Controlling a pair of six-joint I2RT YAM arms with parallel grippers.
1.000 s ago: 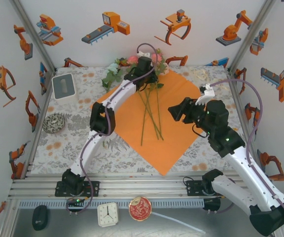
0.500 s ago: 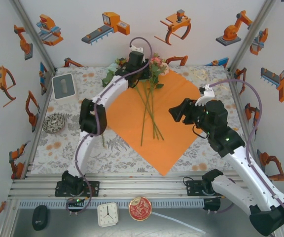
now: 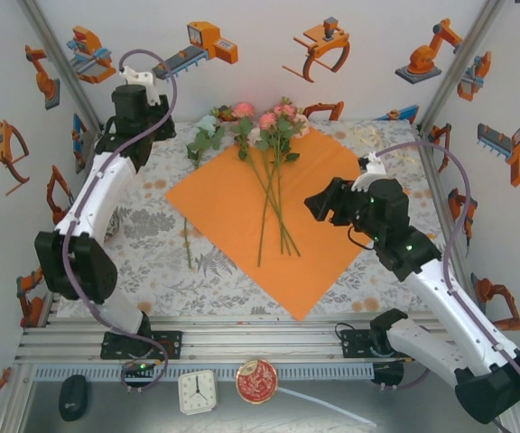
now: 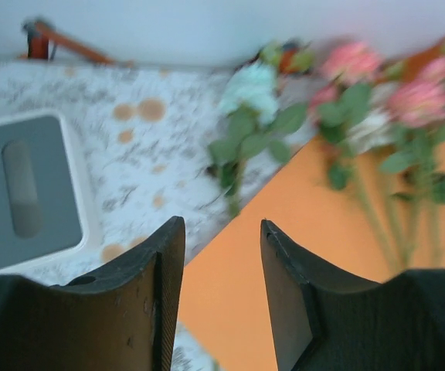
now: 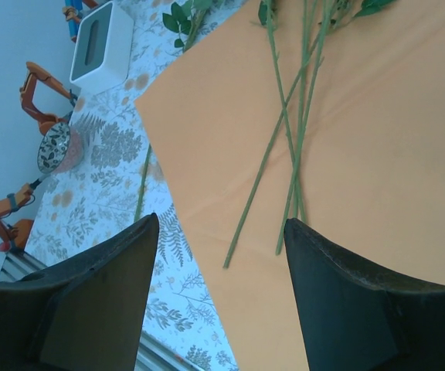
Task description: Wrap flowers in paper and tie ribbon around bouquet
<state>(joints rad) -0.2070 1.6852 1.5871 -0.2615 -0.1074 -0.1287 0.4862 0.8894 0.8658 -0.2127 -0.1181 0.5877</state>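
White walls [image 3: 269,90] carried orange-and-grey robot-arm stickers [image 3: 201,45]; aluminium posts [image 3: 61,63] stood at the back corners; the table wore a grey floral cloth [image 3: 143,244] with orange spots; a slotted aluminium rail [image 3: 260,347] ran along its near edge; light bright, even

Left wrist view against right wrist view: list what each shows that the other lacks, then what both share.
Left wrist, not right wrist: the blooms of the flowers, pink, cream and pale blue.
Right wrist, not left wrist: the bare lower stems crossing on the paper, and a patterned bowl.
Both: the orange paper, the white box, the floral tablecloth, and each view's own pincer, left pincer and right pincer, open and empty.
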